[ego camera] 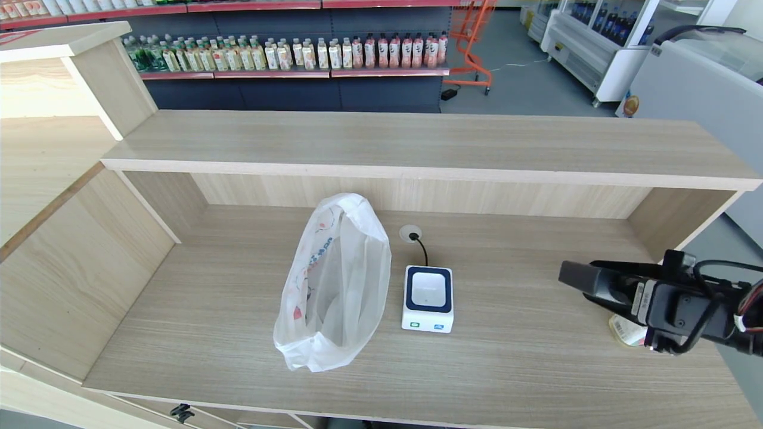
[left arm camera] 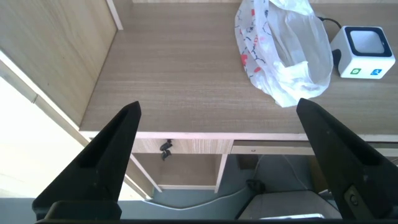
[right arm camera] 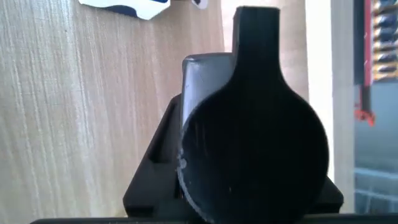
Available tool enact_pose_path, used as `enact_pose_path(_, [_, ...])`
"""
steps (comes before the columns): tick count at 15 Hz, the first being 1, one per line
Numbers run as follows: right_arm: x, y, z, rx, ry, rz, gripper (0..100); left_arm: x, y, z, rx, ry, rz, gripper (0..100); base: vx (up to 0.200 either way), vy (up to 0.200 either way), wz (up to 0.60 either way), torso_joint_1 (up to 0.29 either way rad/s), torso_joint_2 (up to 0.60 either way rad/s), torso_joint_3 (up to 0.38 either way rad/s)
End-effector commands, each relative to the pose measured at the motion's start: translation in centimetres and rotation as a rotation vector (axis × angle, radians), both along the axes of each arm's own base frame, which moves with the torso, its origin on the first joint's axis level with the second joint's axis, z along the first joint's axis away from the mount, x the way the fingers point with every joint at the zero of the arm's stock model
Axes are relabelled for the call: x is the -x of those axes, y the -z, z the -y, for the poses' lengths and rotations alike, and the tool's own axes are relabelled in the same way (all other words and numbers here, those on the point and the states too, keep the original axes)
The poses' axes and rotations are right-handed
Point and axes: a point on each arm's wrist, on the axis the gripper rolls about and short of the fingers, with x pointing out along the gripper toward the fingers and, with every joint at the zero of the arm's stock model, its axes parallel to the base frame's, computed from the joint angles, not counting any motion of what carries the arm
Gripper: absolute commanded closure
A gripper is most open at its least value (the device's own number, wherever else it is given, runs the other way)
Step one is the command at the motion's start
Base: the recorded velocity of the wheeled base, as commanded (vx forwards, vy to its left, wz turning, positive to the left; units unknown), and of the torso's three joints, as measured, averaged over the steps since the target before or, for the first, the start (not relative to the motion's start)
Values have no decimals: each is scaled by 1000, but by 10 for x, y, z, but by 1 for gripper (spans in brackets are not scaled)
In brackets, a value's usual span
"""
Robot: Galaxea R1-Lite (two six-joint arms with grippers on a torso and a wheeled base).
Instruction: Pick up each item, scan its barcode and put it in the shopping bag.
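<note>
A translucent white shopping bag (ego camera: 334,280) stands open on the wooden counter (ego camera: 536,363), also seen from the left wrist (left arm camera: 283,50). Just to its right sits the white and blue barcode scanner (ego camera: 427,298) (left arm camera: 364,53). At the counter's far right, my right gripper (ego camera: 575,277) moves well above it and points toward the scanner. Under its wrist stands a small item with a pale label (ego camera: 625,329), mostly hidden. A dark round shape (right arm camera: 249,149) sits close against the right wrist camera. My left gripper (left arm camera: 217,112) is open and empty, out in front of the counter's front edge.
A raised ledge (ego camera: 417,143) runs along the back of the counter, with side walls at both ends. The scanner's cable drops into a round hole (ego camera: 410,232) behind it. Store shelves with bottles (ego camera: 286,53) and fridges stand beyond.
</note>
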Motion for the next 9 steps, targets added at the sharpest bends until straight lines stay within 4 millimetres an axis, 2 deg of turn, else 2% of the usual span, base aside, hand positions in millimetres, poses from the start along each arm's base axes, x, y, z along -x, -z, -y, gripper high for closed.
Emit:
enact_pose_path(1, [0, 0, 0, 197, -342, 239, 100, 0, 0, 0, 1, 0, 0, 0, 0, 0, 0, 0, 0, 0])
enact_pose_path(3, [0, 2, -4, 362, -633, 518, 100, 0, 0, 0, -1, 0, 0, 0, 0, 0, 0, 0, 0, 0])
enact_pose_path(5, [-2, 10, -15, 449, -819, 716, 100, 0, 0, 0, -1, 0, 0, 0, 0, 0, 0, 0, 0, 0])
enact_pose_path(9, [-1, 21, -43, 426, -1039, 865, 100, 0, 0, 0, -1, 0, 0, 0, 0, 0, 0, 0, 0, 0])
